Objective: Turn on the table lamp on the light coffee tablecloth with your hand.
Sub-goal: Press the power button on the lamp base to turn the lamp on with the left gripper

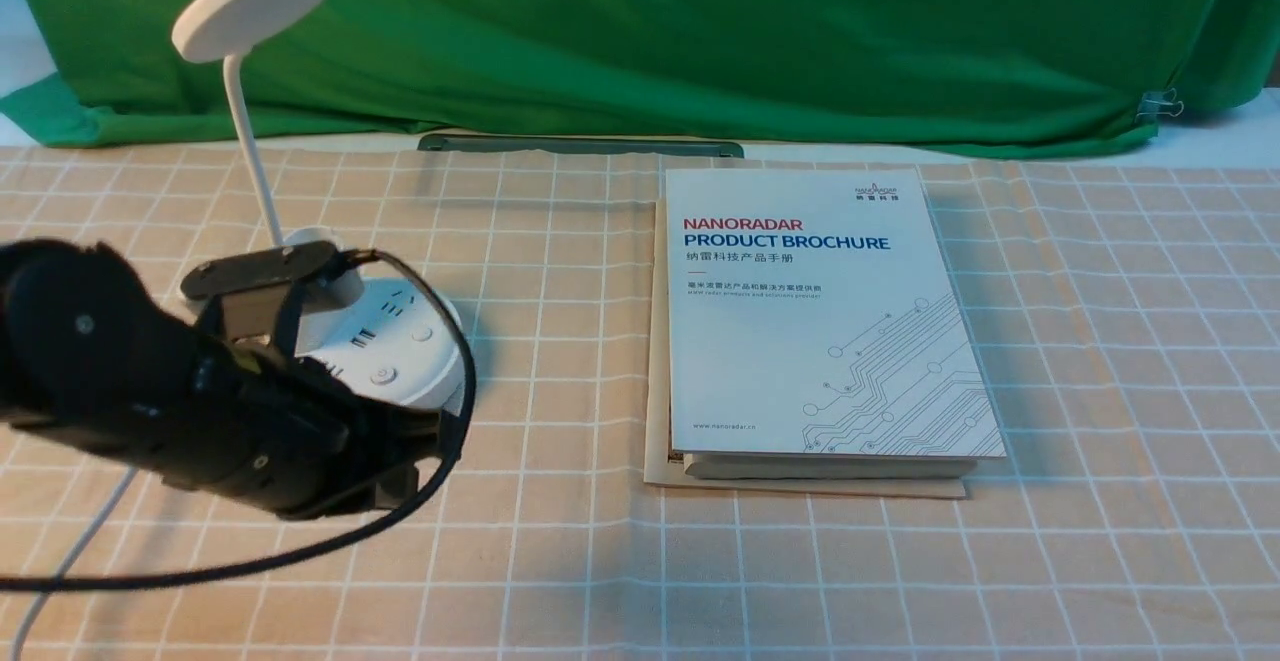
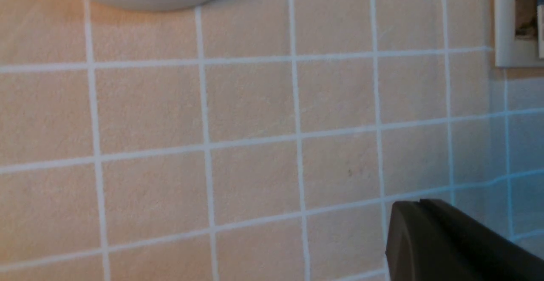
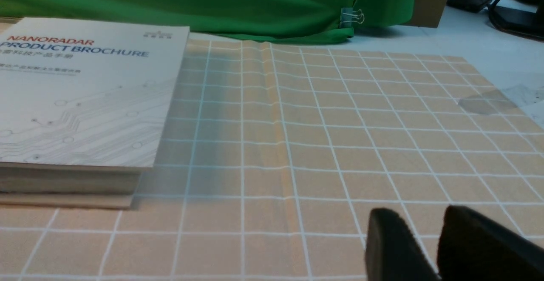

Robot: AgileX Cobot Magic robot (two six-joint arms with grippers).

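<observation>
As you look from the front, you have the table lamp (image 1: 262,181) on the left side of the light checked tablecloth (image 1: 560,541), toward the back. You see its round white head (image 1: 256,3) tilted on a thin neck (image 1: 250,141), above a round base (image 1: 425,351) with sockets and buttons. You cannot tell from these pictures whether the lamp is lit.

Your left arm (image 1: 250,411) reaches in front of the base and hides part of it. Your left gripper (image 2: 418,204) is closed, its fingertips together with nothing visible between them, and it hangs over the cloth on the near side of the base. You cannot tell its exact height above the cloth. A black cable (image 1: 468,381) loops out around the end of that arm, and a pale cord (image 1: 95,531) runs along the cloth toward you.

Your right gripper (image 3: 420,213) appears only in its own wrist view, with its fingers slightly apart, a narrow gap between them and nothing visible in it. To the right of the lamp, well apart from it, you have a white brochure (image 1: 800,341) lying on top of a book (image 1: 830,468). Behind the cloth you see a green backdrop (image 1: 640,41) with a clip (image 1: 1160,104) on its lower edge.
</observation>
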